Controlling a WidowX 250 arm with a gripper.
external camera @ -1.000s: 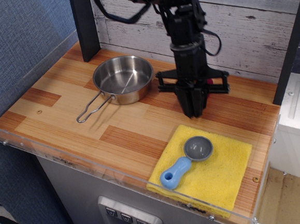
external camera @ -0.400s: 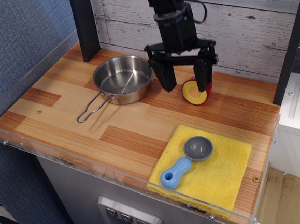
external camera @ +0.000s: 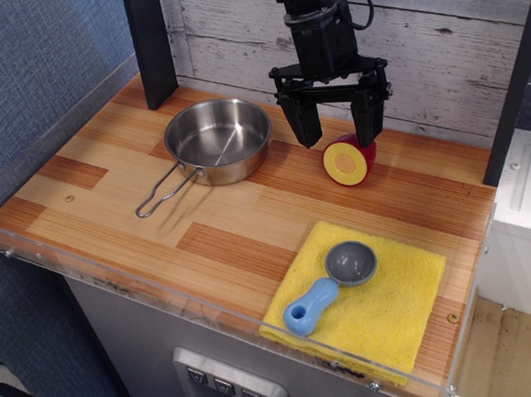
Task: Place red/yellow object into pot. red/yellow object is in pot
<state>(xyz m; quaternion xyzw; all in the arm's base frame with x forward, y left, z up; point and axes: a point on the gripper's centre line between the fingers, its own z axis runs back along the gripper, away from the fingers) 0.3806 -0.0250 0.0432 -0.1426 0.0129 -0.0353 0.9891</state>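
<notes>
The red/yellow object (external camera: 348, 162) is a small half-fruit with dark red skin and a yellow cut face with an orange centre. It lies on the wooden counter to the right of the pot, cut face toward the camera. The pot (external camera: 218, 140) is a shallow shiny steel pan with a wire loop handle (external camera: 162, 195), and it is empty. My gripper (external camera: 336, 129) hangs open just above and behind the fruit. One finger is at the fruit's left and the other (external camera: 366, 122) is over its top right. It holds nothing.
A yellow sponge cloth (external camera: 365, 295) lies at the front right with a grey scoop with a blue handle (external camera: 332, 282) on it. A black post (external camera: 150, 44) stands behind the pot. A clear plastic rim (external camera: 115, 275) runs along the counter's front edge.
The gripper was shut and low over the counter a second ago. It has opened, risen and moved back. The fruit, hidden before, now shows on the counter beneath it.
</notes>
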